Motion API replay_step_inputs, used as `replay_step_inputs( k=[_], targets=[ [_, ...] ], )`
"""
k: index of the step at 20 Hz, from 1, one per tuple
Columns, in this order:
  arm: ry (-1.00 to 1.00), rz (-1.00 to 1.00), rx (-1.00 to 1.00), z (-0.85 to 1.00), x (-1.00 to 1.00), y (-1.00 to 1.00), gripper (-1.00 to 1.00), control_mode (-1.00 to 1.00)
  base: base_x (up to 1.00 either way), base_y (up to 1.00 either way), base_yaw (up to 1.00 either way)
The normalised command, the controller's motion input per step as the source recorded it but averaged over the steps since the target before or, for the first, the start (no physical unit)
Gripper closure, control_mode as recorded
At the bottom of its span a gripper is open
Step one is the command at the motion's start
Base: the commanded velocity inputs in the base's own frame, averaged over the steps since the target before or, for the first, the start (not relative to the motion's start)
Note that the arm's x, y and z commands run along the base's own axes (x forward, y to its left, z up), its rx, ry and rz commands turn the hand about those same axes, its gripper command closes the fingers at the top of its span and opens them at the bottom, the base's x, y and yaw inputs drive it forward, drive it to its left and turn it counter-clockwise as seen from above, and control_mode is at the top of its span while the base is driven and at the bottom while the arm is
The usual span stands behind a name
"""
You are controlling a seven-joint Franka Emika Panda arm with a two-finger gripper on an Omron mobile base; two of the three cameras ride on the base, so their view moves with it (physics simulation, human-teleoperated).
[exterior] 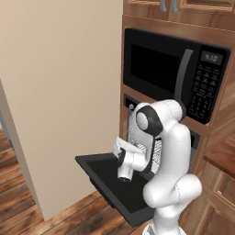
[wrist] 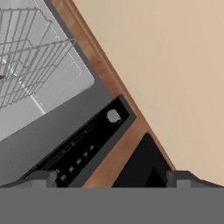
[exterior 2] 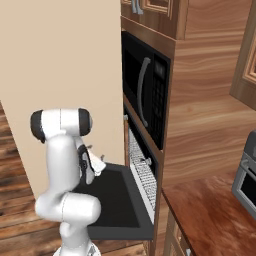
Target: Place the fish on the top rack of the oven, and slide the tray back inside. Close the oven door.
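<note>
Gripper (wrist: 112, 177) fingers (wrist: 41, 178) spread wide, nothing between them, touching nothing. Hand view looks at the oven (wrist: 83, 144) control strip with a round silver knob (wrist: 113, 115) and into the open cavity, where the top rack (wrist: 26, 61) sits. Oven door (exterior: 108, 181) hangs open, flat, under the arm. Microwave (exterior: 174, 75) above. Can't make out the fish.
</note>
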Motion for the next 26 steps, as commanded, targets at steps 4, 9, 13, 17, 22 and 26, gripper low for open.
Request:
replay_step_inputs(
  k=[4, 9, 13, 17, 22, 26],
  targets=[
    [0.26, -0.04, 0.0, 1.0, -0.14, 0.79, -1.0, -1.0, 0.0, 0.0, 0.0],
    [0.31, -0.08, 0.0, 1.0, -0.46, 0.76, -1.0, -1.0, 0.0, 0.0, 0.0],
    [0.07, -0.11, 0.0, 0.73, -0.97, 0.45, -1.0, -1.0, 0.0, 0.0, 0.0],
    [-0.04, -0.06, 0.0, 0.21, -1.0, 0.45, -1.0, -1.0, 0.0, 0.0, 0.0],
    [-0.08, -0.05, 0.0, 0.0, -1.0, 0.43, -1.0, -1.0, 0.0, 0.0, 0.0],
    [0.05, -0.09, 0.0, 0.0, -1.0, 0.48, -1.0, -1.0, 0.0, 0.0, 0.0]
  ],
)
